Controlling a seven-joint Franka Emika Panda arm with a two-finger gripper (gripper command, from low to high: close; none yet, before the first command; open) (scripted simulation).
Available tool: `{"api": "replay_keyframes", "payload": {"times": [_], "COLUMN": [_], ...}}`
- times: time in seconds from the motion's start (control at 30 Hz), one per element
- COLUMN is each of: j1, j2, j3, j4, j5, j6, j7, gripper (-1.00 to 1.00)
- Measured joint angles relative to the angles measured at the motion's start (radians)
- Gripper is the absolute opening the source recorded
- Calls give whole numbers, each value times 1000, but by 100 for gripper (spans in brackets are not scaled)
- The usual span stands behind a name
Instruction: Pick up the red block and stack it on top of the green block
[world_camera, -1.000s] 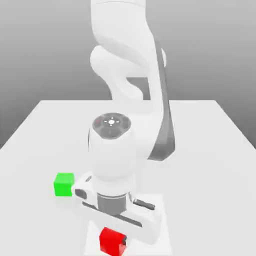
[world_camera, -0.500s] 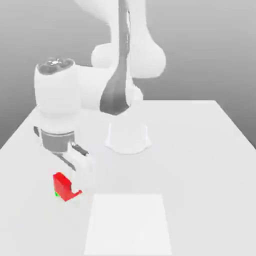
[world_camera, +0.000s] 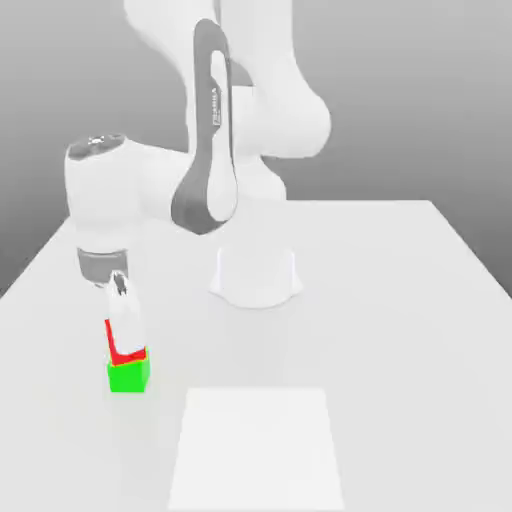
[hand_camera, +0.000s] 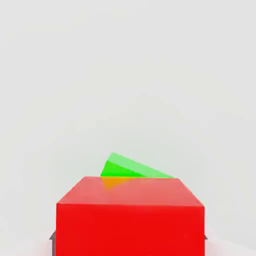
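Red block (world_camera: 127, 352) sits on green block (world_camera: 129, 376), near exterior view's left table (world_camera: 400, 300) edge, twisted relative to green. Cube, no long axis. My gripper (world_camera: 124, 338) clamps red block.

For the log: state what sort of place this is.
Likely a simulated tabletop test scene: a plain white table against a blank grey backdrop, bearing only a green block, with a red block in the pincer above it.

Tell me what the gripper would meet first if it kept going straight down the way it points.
The gripper points down with the red block at its tip; directly beneath is the green block, apparently already in contact, then the table.
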Motion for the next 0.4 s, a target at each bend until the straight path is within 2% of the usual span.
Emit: {"api": "replay_keyframes", "payload": {"times": [0.17, 0.4], "j1": [1, -52], "j2": [-3, -232], "j3": [-7, 12], "j4": [0, -9], "j5": [-3, -105], "j6": [-3, -222], "j7": [2, 71], "gripper": [100, 100]}}
